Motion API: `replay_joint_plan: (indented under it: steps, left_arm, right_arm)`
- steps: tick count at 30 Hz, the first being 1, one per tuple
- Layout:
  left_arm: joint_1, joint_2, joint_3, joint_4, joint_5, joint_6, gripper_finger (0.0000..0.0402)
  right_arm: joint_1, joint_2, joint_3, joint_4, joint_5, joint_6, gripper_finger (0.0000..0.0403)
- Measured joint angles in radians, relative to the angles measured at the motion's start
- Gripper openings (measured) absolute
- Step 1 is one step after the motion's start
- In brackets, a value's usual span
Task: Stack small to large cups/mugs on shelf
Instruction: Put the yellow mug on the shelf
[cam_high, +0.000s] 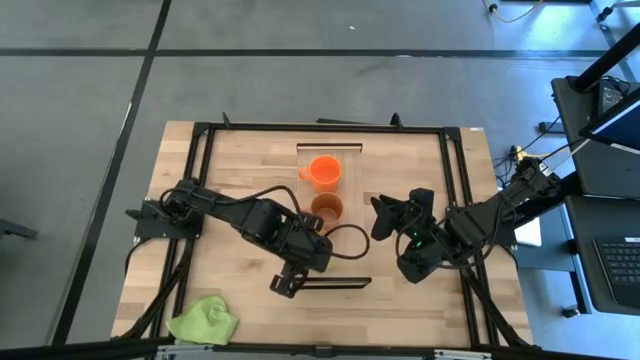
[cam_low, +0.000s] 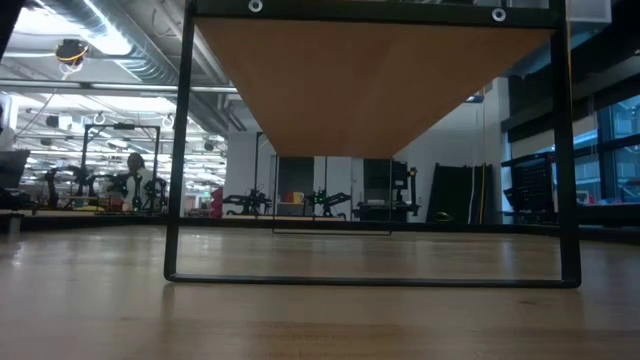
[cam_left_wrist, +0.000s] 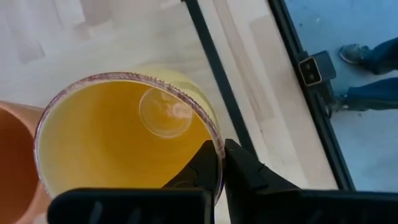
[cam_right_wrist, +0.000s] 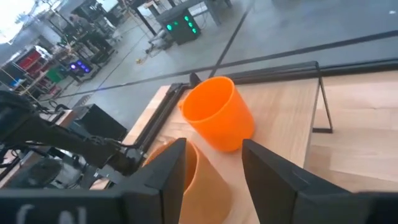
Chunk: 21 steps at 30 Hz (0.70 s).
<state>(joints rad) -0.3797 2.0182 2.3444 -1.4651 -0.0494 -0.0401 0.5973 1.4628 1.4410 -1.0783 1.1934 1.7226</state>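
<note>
Fingers (cam_left_wrist: 208, 168) of the left gripper (cam_left_wrist: 222, 163) pinch the empty amber-yellow translucent cup (cam_left_wrist: 118, 134) by its rim, beside the rust-brown mug (cam_high: 327, 208). Bright orange mug (cam_high: 323, 172) stands behind; right gripper (cam_right_wrist: 211, 165) partly open.

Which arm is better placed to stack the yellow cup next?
Left. The left gripper is pinched on the amber-yellow cup rim, right beside the rust-brown mug. The right gripper is open, holding nothing.
</note>
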Motion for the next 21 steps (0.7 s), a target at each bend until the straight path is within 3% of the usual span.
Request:
replay_joint_plan:
  steps: [21]
  left_arm:
    - [-0.008,0.061,0.013,0.003,-0.007,-0.009,0.0009]
  right_arm:
    - [-0.003,0.014,-0.001,0.002,-0.048,-0.003,0.0156]
